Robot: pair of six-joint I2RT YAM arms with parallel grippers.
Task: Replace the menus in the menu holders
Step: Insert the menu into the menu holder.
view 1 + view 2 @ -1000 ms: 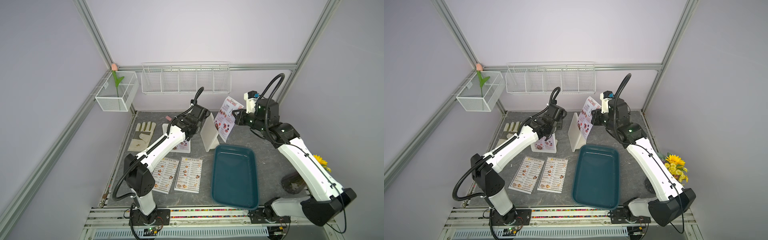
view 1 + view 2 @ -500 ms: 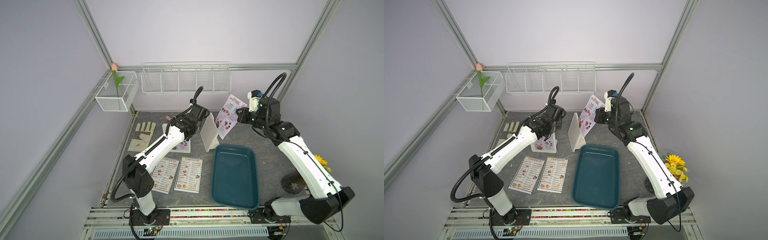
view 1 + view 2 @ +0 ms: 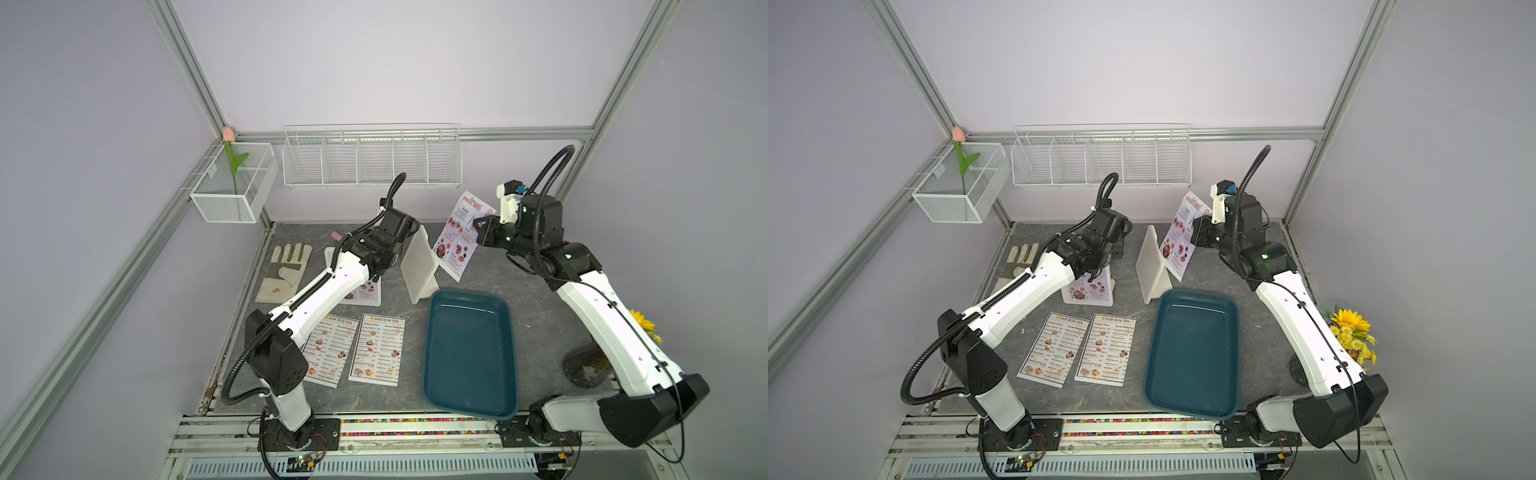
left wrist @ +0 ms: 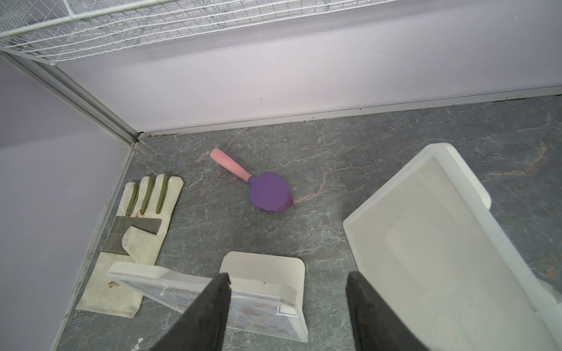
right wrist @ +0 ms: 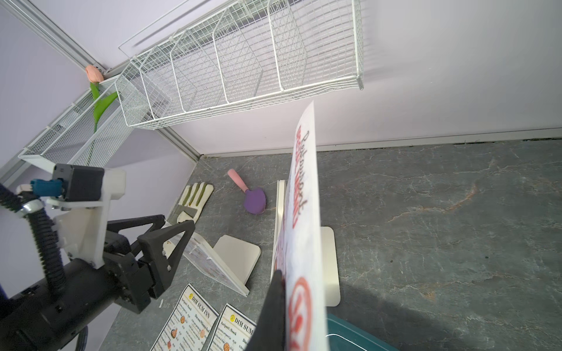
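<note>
My right gripper (image 3: 478,232) is shut on the edge of a red "SPECIAL MENU" sheet (image 3: 459,239). It holds the sheet upright just right of an empty white menu holder (image 3: 417,266). In the right wrist view the sheet (image 5: 305,212) stands edge-on before that holder's foot (image 5: 330,264). My left gripper (image 4: 287,275) is open above the other menu holder (image 4: 261,267), which has a menu with food photos in it (image 3: 1088,289). Two "DIM SUM INN" menus (image 3: 330,349) (image 3: 378,353) lie flat at the front.
An empty dark teal tray (image 3: 469,353) lies front right of the holders. A work glove (image 3: 284,272) and a purple trowel (image 4: 269,191) lie at the back left. Wire baskets (image 3: 372,160) hang on the back wall. Yellow flowers (image 3: 1350,336) stand at the right edge.
My right arm's wrist and forearm have shifted slightly to the right while still gripping the menu, which has moved with them. The left arm has stayed where it was.
</note>
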